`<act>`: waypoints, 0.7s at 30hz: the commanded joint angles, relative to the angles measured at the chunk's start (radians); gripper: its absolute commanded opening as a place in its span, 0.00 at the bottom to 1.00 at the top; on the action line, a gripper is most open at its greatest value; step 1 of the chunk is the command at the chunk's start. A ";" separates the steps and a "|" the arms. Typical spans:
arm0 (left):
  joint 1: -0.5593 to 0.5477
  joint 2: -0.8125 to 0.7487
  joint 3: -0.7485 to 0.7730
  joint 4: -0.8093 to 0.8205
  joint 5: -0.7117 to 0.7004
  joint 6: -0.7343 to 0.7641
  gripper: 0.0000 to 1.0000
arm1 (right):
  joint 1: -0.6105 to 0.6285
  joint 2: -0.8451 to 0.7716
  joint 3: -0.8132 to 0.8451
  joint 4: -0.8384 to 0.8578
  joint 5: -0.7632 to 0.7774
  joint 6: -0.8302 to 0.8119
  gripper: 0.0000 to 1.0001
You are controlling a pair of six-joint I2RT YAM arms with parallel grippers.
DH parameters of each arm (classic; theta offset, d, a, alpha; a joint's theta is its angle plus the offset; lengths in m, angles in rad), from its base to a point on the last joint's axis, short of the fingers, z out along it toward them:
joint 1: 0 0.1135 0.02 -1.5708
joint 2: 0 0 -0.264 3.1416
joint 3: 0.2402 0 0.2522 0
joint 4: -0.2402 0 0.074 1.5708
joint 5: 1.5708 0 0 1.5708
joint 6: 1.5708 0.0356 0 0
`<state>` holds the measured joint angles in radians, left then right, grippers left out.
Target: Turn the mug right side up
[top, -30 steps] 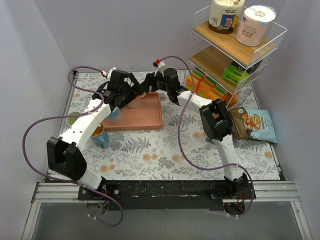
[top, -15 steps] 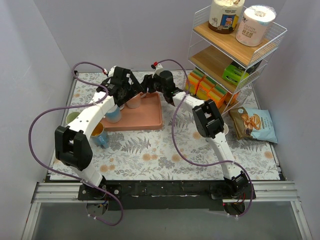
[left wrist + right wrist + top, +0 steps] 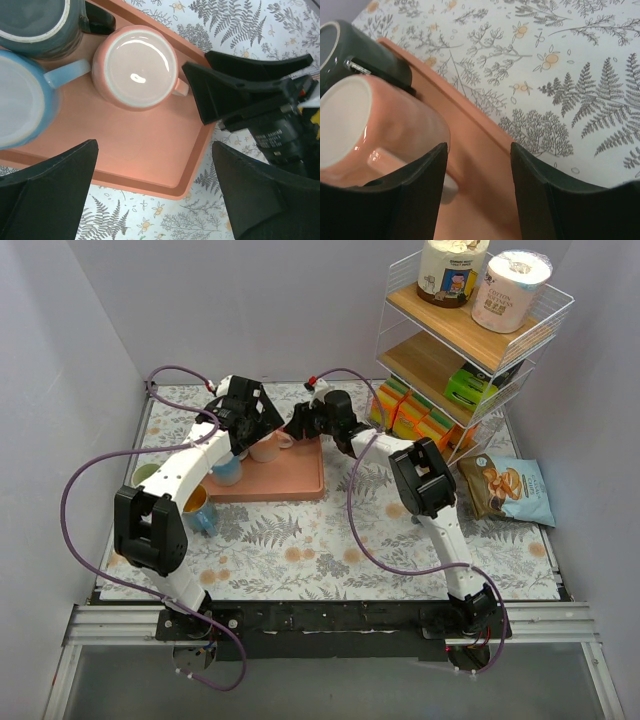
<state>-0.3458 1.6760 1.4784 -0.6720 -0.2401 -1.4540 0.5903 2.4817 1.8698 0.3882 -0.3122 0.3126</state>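
Observation:
The pink mug (image 3: pixel 268 447) stands upside down on the salmon tray (image 3: pixel 300 478), base up and handle pointing right. In the left wrist view the mug (image 3: pixel 136 67) lies ahead of my left gripper (image 3: pixel 154 150), which is open, empty and above the tray (image 3: pixel 165 125). My right gripper (image 3: pixel 477 150) is open. Its left finger is beside the mug (image 3: pixel 375 125), near the handle, with bare tray (image 3: pixel 485 170) between the fingers. In the top view the left gripper (image 3: pixel 250 428) is left of the mug and the right gripper (image 3: pixel 298 427) right of it.
A light blue mug (image 3: pixel 20 100) and a dark teal mug (image 3: pixel 40 20) stand on the tray left of the pink one. An orange-lined mug (image 3: pixel 197 506) and a green cup (image 3: pixel 147 477) are on the table at left. A wire shelf (image 3: pixel 470 340), snack boxes (image 3: pixel 415 420) and a bag (image 3: pixel 510 490) are at right.
My left gripper has come down a little. My right gripper has moved a little down and closer to the mug's handle side.

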 commanded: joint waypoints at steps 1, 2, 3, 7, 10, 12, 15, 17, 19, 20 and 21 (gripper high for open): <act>0.007 0.001 -0.029 0.028 -0.018 0.015 0.98 | 0.023 -0.156 -0.096 -0.035 -0.025 -0.121 0.61; 0.008 0.002 -0.038 0.031 -0.016 0.015 0.98 | 0.028 -0.173 -0.113 -0.035 -0.018 -0.139 0.61; 0.008 0.007 -0.043 0.041 -0.016 0.015 0.98 | 0.035 -0.190 -0.129 -0.034 -0.002 -0.154 0.61; 0.008 0.022 -0.047 0.048 -0.016 0.021 0.98 | 0.040 -0.295 -0.219 -0.017 0.087 -0.204 0.61; 0.008 0.021 -0.047 0.052 -0.021 0.020 0.95 | 0.046 -0.360 -0.274 0.025 0.067 -0.280 0.61; 0.008 0.019 -0.044 0.052 -0.027 0.017 0.95 | 0.048 -0.374 -0.273 -0.026 0.027 -0.337 0.62; 0.008 0.010 -0.032 0.040 -0.030 0.009 0.95 | 0.049 -0.379 -0.233 -0.156 -0.100 -0.514 0.67; 0.008 -0.005 -0.023 0.031 -0.036 0.007 0.95 | 0.048 -0.356 -0.163 -0.244 -0.171 -0.582 0.69; 0.008 -0.022 -0.021 0.025 -0.048 0.009 0.96 | 0.048 -0.308 -0.100 -0.386 -0.223 -0.666 0.71; 0.008 -0.028 -0.018 0.022 -0.050 0.011 0.96 | 0.049 -0.288 -0.057 -0.453 -0.235 -0.691 0.71; 0.010 -0.044 -0.020 0.017 -0.053 0.012 0.96 | 0.048 -0.268 0.007 -0.548 -0.246 -0.739 0.72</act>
<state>-0.3431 1.7107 1.4353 -0.6369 -0.2543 -1.4467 0.6399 2.1532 1.7092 0.1371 -0.4385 -0.2024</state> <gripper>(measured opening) 0.959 0.706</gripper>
